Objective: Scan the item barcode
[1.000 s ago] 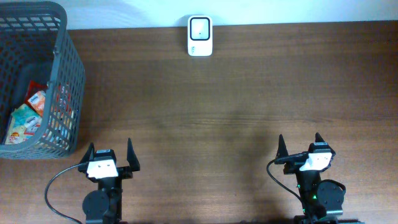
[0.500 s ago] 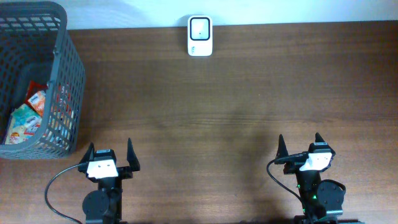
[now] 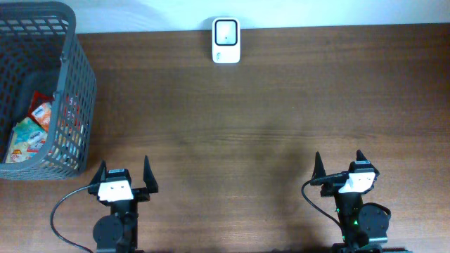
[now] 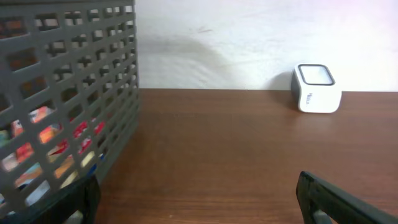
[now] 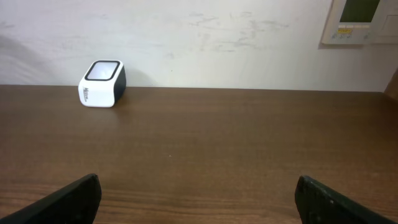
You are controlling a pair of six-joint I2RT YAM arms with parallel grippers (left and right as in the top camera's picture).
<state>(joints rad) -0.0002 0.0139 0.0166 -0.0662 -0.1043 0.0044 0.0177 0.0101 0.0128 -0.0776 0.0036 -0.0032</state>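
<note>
1. Nothing has been displaced since the earlier frames: both arms, the basket and the scanner are found where they were.
2. Item: colourful packets (image 3: 31, 130), printed in orange, red, green and white, are seen lying inside the basket. Their barcode cannot be made out at this size.
3. Container: a dark grey basket (image 3: 79, 77) with lattice walls and an open top is placed at the left edge of the desk (image 3: 281, 119), toward its far-left corner. The packets are gathered in its near part and are glimpsed through the lattice in the left wrist view.
4. Scanner (image 3: 226, 41): a small white box with a dark-rimmed window on top is stood at the far edge of the desk, slightly left of the middle and well apart from the basket.
5. Left gripper (image 3: 124, 172): it is held at the near edge, near the basket's near-right corner, with its fingers released and spread wide.
6. Right gripper (image 3: 338, 165): it is held at the near edge toward the right, with its fingers likewise released and grasping nothing.
</note>
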